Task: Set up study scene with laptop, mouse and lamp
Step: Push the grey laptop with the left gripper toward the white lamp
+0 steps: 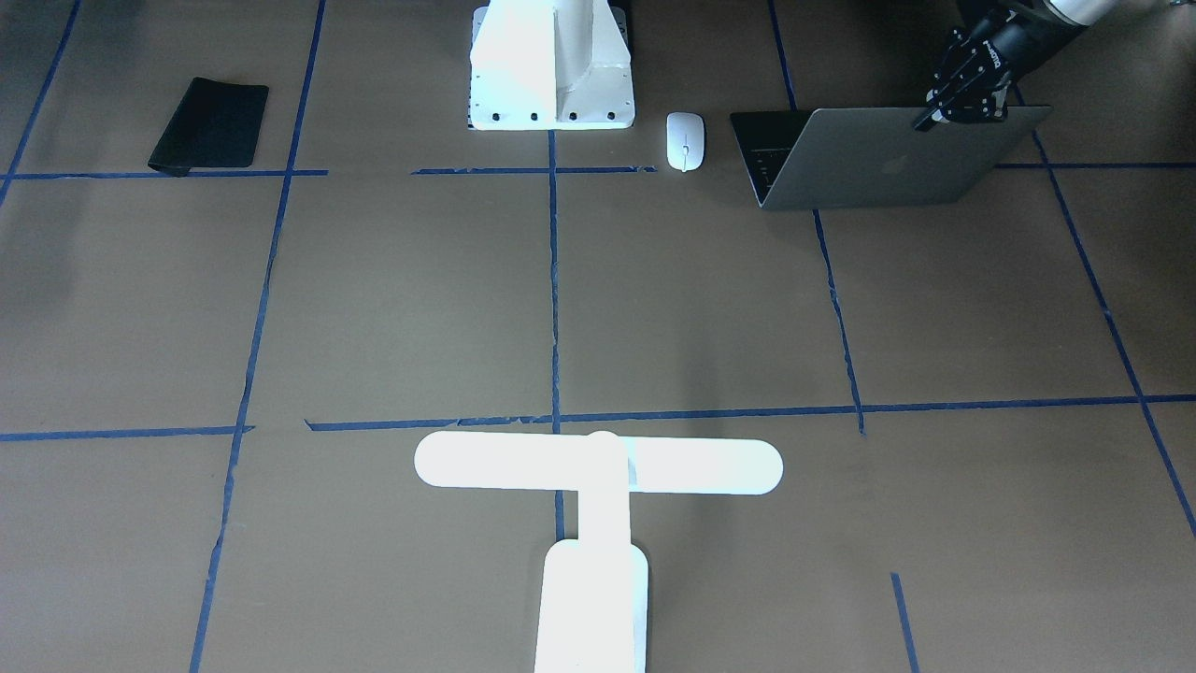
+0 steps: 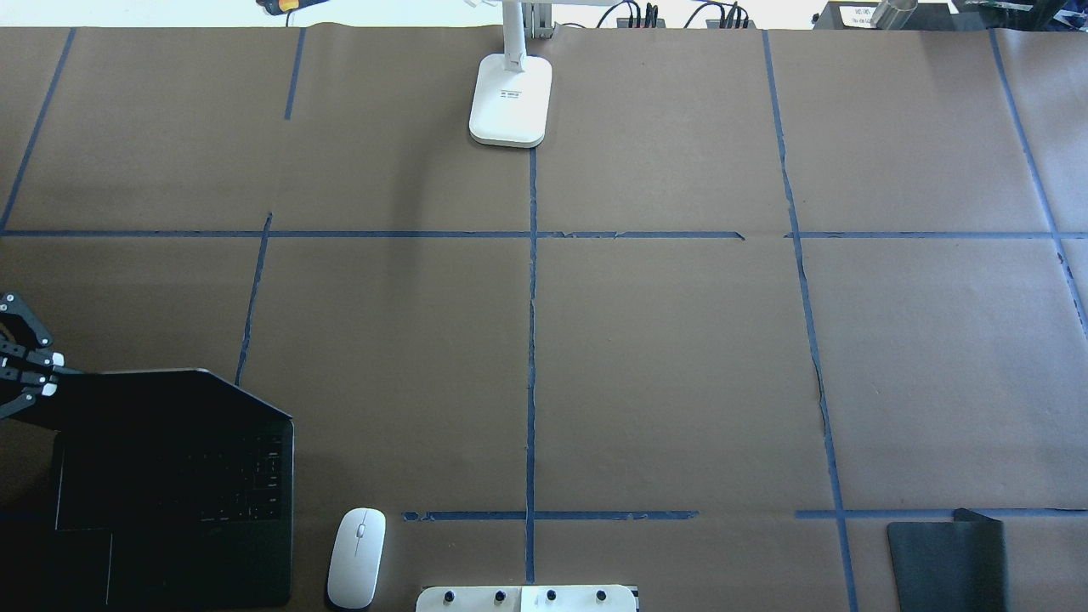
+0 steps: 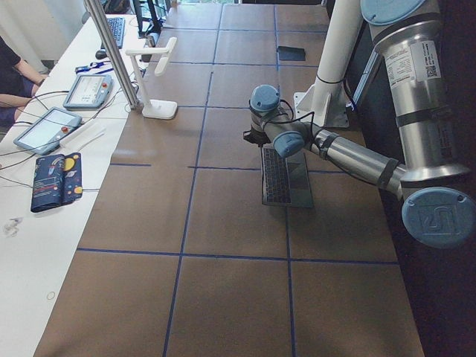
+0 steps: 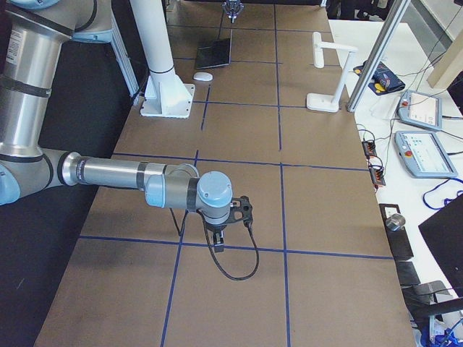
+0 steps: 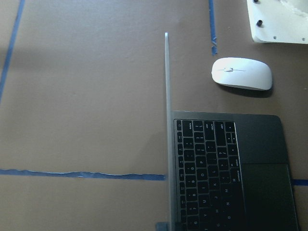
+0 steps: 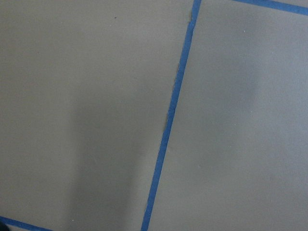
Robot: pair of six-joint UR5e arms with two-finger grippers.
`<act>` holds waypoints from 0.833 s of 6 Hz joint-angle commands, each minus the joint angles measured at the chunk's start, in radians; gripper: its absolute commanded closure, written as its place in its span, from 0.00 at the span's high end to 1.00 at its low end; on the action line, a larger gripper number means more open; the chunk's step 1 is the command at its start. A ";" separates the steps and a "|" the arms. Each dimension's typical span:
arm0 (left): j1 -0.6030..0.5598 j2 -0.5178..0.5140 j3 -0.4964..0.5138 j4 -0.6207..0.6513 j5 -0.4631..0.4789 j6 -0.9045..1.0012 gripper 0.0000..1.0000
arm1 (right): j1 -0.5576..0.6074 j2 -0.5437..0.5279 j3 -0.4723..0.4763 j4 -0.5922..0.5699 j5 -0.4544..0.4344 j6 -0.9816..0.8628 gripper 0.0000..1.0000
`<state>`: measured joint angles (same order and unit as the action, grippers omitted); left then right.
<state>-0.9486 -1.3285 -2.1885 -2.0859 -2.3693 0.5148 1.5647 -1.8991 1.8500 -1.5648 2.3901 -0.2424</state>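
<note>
Two arms reach over the brown table (image 2: 680,357) with its grid of blue tape, and we take its contents from largest to smallest. At the far edge, on the centre line, the lamp (image 1: 598,467) stands upright on its base with its bar head lying crosswise. At the near left the laptop (image 1: 888,164) sits open, its lid about upright with the logo side turned to the far side and its keyboard toward the robot. The white pedestal (image 1: 551,65) is bolted down at the near middle, and the black mouse pad (image 1: 210,126) lies flat at the near right, well apart from everything else. The mouse (image 1: 685,141) rests between the laptop and the pedestal, close to both and touching neither. At the lid's top left corner the left gripper (image 2: 51,374) has its fingers close together on either side of the edge, and they pinch it. The right gripper (image 4: 219,242) hangs over bare table at the right end, and it is wide open.
</note>
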 commanded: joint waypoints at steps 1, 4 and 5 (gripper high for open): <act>-0.060 -0.146 0.114 0.015 0.010 0.034 0.00 | 0.000 0.000 0.002 0.000 0.001 0.000 1.00; -0.087 -0.495 0.171 0.348 0.038 0.070 0.00 | 0.000 0.000 0.003 0.000 0.001 0.000 1.00; -0.078 -0.640 0.255 0.425 0.039 0.067 0.00 | 0.000 0.000 0.005 0.000 0.001 0.000 1.00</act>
<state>-1.0310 -1.8272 -1.9988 -1.7522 -2.3332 0.5811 1.5647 -1.8991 1.8537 -1.5646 2.3915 -0.2424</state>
